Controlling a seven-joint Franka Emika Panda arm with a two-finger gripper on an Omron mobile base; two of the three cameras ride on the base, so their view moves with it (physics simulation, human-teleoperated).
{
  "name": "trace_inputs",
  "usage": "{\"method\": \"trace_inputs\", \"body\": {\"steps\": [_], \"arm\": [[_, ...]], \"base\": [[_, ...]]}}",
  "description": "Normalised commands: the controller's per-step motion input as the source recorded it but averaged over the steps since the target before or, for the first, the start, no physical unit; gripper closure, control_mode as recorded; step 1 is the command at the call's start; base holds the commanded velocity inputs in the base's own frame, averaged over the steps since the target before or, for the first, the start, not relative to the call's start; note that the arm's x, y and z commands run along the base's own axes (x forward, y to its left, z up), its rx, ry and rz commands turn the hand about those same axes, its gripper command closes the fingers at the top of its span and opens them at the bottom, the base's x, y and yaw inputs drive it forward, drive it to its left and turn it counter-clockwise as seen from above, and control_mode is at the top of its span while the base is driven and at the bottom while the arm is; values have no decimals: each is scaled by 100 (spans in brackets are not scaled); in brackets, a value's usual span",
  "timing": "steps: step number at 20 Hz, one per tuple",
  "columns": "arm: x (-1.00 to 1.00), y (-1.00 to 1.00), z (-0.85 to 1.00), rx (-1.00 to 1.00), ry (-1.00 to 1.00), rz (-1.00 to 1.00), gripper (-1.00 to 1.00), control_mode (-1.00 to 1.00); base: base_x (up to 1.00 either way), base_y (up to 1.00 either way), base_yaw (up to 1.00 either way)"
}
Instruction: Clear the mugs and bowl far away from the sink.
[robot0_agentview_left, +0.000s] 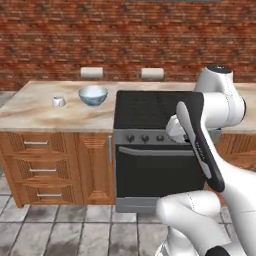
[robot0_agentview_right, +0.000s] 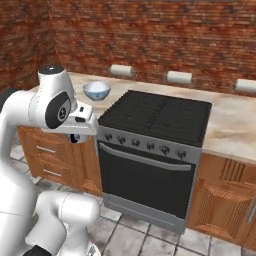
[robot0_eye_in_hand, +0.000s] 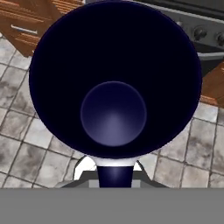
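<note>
The navy mug (robot0_eye_in_hand: 114, 83) takes up most of the hand view, its dark inside facing the camera above the tiled floor. My gripper (robot0_eye_in_hand: 114, 175) is shut on it at its near side, the fingertips hidden behind the mug. My hand (robot0_agentview_right: 82, 122) hangs in front of the stove. On the counter to the left of the stove stands the pale blue bowl (robot0_agentview_left: 93, 95) (robot0_agentview_right: 96, 90), upright. The small white mug (robot0_agentview_left: 59, 101) sits just left of it. The sink is out of view.
A black stovetop (robot0_agentview_left: 155, 107) (robot0_agentview_right: 157, 115) with an oven below sits in the middle of the counter. Wooden drawers (robot0_agentview_left: 42, 170) stand under the left counter. A brick wall runs behind, and the counter (robot0_agentview_right: 227, 125) goes on to the right of the stove.
</note>
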Motion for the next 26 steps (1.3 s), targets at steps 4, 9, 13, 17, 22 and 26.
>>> {"method": "trace_inputs", "body": {"steps": [4,9,13,17,22,26], "arm": [[0,0,0,0,0,0,100,100],[0,0,0,0,0,0,100,100],[0,0,0,0,0,0,100,100],[0,0,0,0,0,0,100,100],[0,0,0,0,0,0,100,100],[0,0,0,0,0,0,100,100]], "base": [[84,100,-21],[93,100,-23],[100,100,-30],[76,100,-26],[26,27,-18],[0,0,-9]]}}
